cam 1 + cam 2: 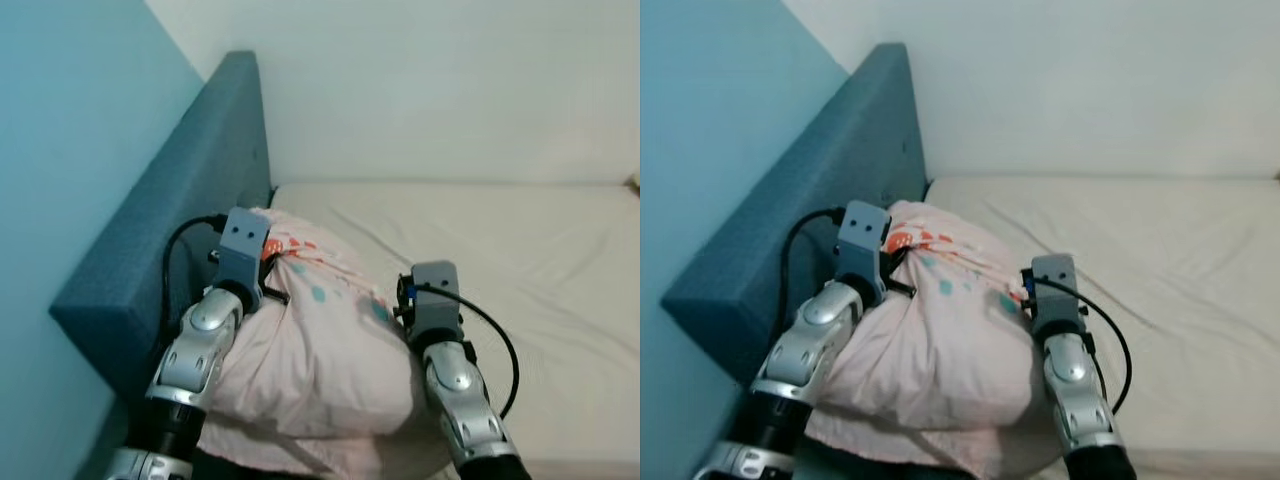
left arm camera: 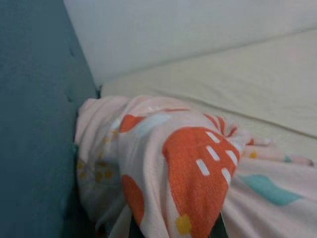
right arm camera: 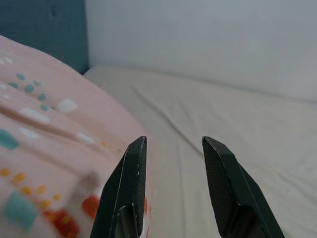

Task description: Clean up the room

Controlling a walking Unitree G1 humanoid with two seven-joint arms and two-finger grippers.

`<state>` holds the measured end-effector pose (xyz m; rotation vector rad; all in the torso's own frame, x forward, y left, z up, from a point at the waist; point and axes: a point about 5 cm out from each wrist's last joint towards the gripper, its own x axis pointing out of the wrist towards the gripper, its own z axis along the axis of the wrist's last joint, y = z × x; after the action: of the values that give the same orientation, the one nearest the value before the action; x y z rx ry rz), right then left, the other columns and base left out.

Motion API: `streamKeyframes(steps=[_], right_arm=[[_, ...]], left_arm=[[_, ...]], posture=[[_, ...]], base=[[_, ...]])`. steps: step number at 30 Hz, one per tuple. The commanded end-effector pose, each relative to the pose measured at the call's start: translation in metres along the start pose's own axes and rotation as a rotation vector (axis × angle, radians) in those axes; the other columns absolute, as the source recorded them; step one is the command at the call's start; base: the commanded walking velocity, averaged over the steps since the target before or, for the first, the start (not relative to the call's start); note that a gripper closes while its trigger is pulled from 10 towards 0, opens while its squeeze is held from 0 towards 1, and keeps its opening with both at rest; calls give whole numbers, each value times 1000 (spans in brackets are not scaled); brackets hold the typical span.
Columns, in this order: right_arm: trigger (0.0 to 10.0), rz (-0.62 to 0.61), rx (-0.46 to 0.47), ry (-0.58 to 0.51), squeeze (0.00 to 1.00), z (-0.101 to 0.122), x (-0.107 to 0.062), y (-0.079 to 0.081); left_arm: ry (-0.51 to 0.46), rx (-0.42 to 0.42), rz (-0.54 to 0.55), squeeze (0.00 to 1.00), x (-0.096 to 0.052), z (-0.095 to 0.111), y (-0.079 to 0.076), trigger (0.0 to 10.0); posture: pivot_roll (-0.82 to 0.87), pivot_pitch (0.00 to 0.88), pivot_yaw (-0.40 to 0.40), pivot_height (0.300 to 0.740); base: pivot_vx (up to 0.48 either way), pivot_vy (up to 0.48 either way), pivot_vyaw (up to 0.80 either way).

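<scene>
Head cameras look down over both arms at the bed corner
Both wrist cameras sit close beside the pink pillow (image 1: 320,340), facing the white wall (image 3: 208,39)

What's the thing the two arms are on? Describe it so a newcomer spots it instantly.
Start at the teal headboard along the robot's left side of the cream mattress. Pushed against it, between the left pincer and the right pincer, is a pillow. It is the only pale pink, patterned thing there, with orange and teal shapes.
</scene>
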<state>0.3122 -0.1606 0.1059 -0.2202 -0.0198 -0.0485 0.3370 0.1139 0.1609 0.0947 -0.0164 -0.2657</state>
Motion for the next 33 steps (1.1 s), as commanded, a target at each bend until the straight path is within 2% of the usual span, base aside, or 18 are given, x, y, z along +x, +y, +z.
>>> streamKeyframes(steps=[1, 19, 23, 25, 27, 28, 33], right_arm=[[10000, 2, 10, 6, 0, -2, -1, 1], [10000, -30, 42, 22, 0, -7, -5, -4], [10000, -37, 44, 25, 0, -8, -6, -6], [10000, -38, 44, 26, 0, -8, -6, -6], [10000, -39, 44, 26, 0, -8, -6, -7], [10000, -39, 46, 29, 0, -8, -6, -6], [10000, -36, 48, 31, 0, -7, -6, -5]], left_arm=[[-75, 19, 59, 0, -2, 16, 13, 10000], [-56, 40, 29, 0, -5, 13, 8, 10000], [-37, 36, 26, 0, -5, 11, 6, 10000], [-30, 34, 32, 0, -4, 10, 6, 10000], [-25, 35, 38, 0, -4, 9, 7, 10000], [1, 2, 72, 0, -2, 7, 12, 10000], [16, 4, 85, 0, -1, 6, 15, 10000]], posture=[[7, 0, -5, 736], [6, 0, 7, 736], [2, 0, 10, 736], [0, 0, 12, 736], [-1, 0, 12, 736], [-1, 0, 13, 736], [0, 0, 11, 736]], base=[[0, 0, 0], [0, 0, 0], [0, -480, 0], [0, -480, 0], [0, 0, 0], [0, 0, 0], [0, 0, 0]])
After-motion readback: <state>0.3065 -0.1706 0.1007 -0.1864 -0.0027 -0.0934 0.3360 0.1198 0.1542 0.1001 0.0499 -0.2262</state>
